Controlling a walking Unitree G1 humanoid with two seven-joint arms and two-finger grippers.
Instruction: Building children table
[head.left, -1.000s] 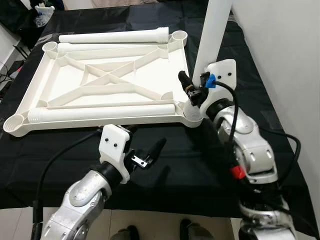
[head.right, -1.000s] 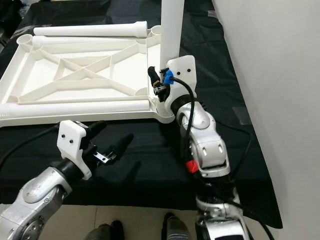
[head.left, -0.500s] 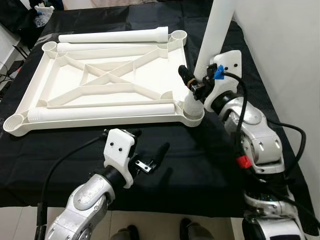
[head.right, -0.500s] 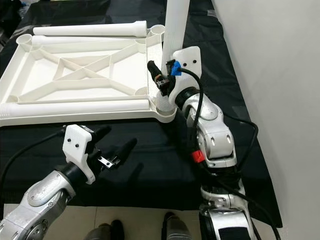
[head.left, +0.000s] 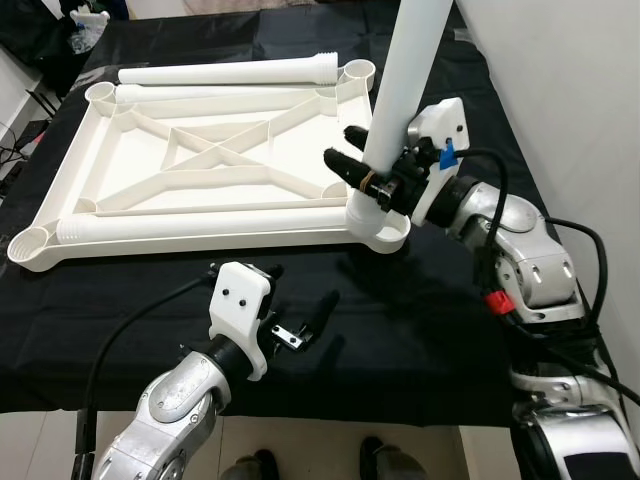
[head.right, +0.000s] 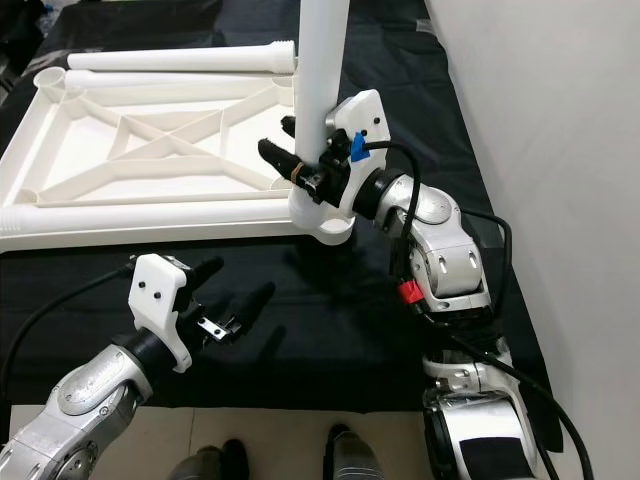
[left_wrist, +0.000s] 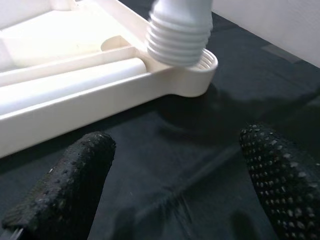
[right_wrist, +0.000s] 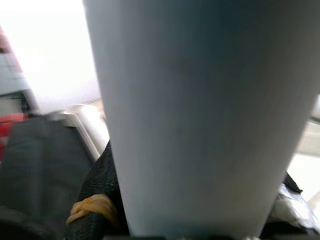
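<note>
An indoor room set up as a plain work area, home or lab I cannot tell. A tabletop (head.left: 420, 330) draped in a black cloth (head.right: 330, 330) stands beside a bare white wall (head.right: 540, 120), with pale floor tiles (head.left: 40, 445) below its near edge. At the far corner sit dark bags and a crumpled bit of plastic (head.left: 85, 25), and white plastic furniture parts (head.left: 200, 160) lie spread on the cloth.
</note>
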